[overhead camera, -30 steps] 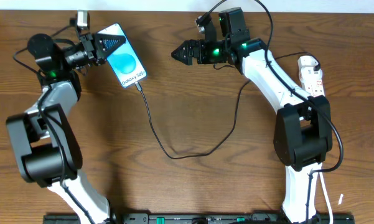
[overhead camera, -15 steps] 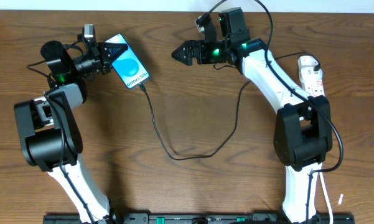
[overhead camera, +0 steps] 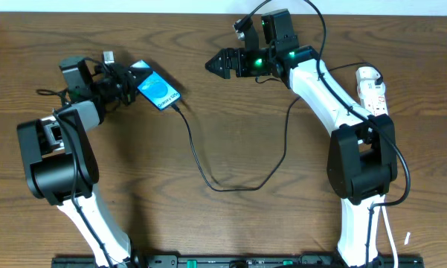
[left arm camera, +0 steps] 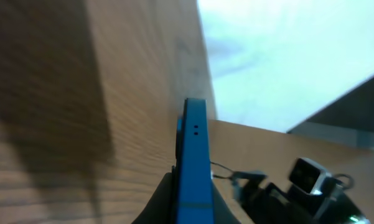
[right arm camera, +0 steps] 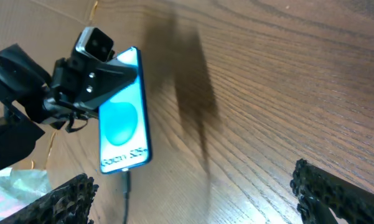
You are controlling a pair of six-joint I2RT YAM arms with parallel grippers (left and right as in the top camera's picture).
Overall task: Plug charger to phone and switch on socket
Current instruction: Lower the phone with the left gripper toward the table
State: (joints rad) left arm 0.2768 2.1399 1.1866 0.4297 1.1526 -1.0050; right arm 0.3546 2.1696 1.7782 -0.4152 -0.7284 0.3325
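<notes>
Only one pincer is doing the job. On the left part of the table (overhead camera: 230, 223), the left pincer (overhead camera: 136, 79) is clamped on the phone (overhead camera: 160, 91), blue screen showing. The charger (overhead camera: 208, 182) meets the phone's lower edge and looks plugged in, then loops off rightward. The right pincer (overhead camera: 214, 64) hangs spread wide, empty. Laying the phone down on the table seems next; the socket (overhead camera: 372, 91) lies far right, just beside the right arm's own links, which crowd the approach.
</notes>
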